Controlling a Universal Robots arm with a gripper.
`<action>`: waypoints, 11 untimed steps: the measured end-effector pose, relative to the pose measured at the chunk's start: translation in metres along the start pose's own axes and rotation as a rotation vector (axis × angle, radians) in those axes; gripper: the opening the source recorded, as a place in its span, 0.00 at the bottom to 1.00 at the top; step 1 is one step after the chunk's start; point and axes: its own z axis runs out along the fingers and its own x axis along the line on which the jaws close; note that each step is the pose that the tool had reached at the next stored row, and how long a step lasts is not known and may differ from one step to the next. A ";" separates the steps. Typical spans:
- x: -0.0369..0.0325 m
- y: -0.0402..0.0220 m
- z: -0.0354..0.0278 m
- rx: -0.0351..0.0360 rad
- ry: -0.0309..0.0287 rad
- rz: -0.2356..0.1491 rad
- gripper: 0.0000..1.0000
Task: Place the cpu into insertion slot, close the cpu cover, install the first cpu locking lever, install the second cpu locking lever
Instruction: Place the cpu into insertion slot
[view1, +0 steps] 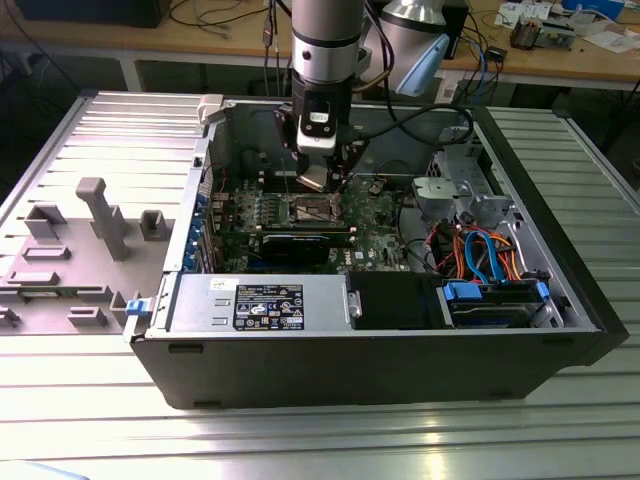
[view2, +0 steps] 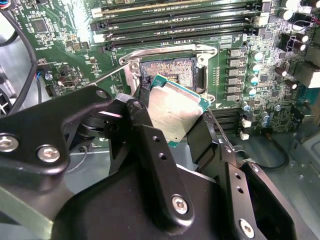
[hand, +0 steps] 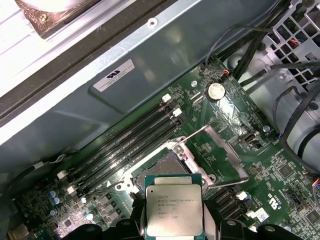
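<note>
My gripper (view1: 318, 176) hangs inside the open computer case, shut on the cpu (view1: 312, 181). In both wrist views the cpu (view2: 176, 111) (hand: 174, 205) is a silver-topped square chip pinched by its edges between the black fingers (view2: 145, 125), tilted in the second wrist view. It hovers just above and beside the insertion slot (view2: 170, 70) (hand: 162, 167), not touching it. The socket lies uncovered, its dark contact field showing. The cpu cover (hand: 232, 154) stands swung open beside the socket. A thin wire locking lever (hand: 192, 134) sticks up, released.
Long black memory slots (hand: 130, 140) run beside the socket. A coin battery (hand: 216, 91) sits on the green board. The power supply (view1: 260, 300) and drive bay with orange and blue cables (view1: 490, 260) fill the case's near side. Grey fixtures (view1: 100, 215) stand at the exterior view's left.
</note>
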 end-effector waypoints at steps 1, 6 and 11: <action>0.0000 0.0000 0.0000 0.0000 -0.0001 0.002 0.55; 0.0000 0.0000 0.0000 -0.0003 -0.0012 0.018 0.55; 0.0000 0.0000 0.0000 -0.0006 -0.0019 0.029 0.55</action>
